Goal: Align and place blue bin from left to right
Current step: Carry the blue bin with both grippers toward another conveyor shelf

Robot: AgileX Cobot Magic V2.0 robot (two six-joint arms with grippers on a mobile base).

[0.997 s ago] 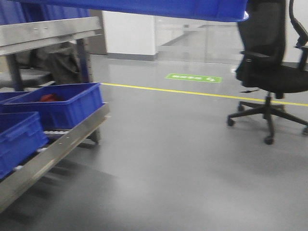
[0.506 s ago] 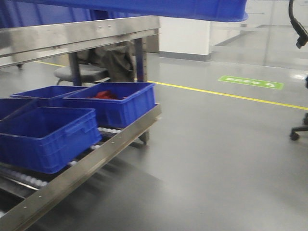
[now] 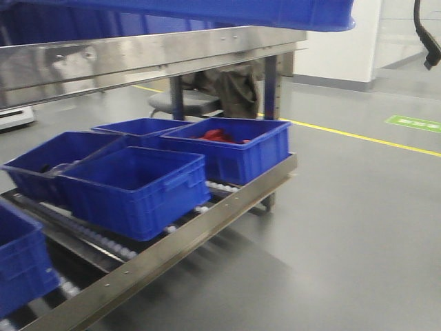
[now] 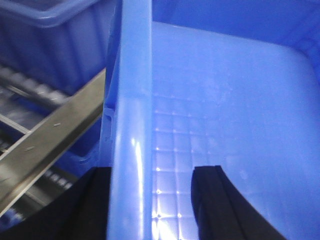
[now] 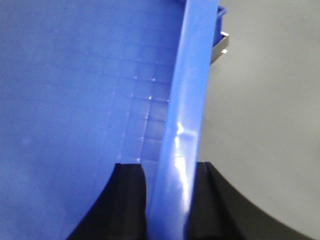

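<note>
The grey floor fills the right half of the front view. A yellow line crosses it in the upper right, with a green sign beyond. A steel rack runs from the lower left toward the centre, and its top rail crosses the upper left. The blue bin is held in the air along the top edge of the frame, above the rack, with only its lower part showing. On the rack's rollers stand other blue bins: an empty bin near the centre and, behind it, a second bin with red things inside. In the left wrist view the left hand grips the blue bin's wall, one black finger outside and one inside. In the right wrist view the right hand clamps the bin's wall the same way, a finger on each side.
</note>
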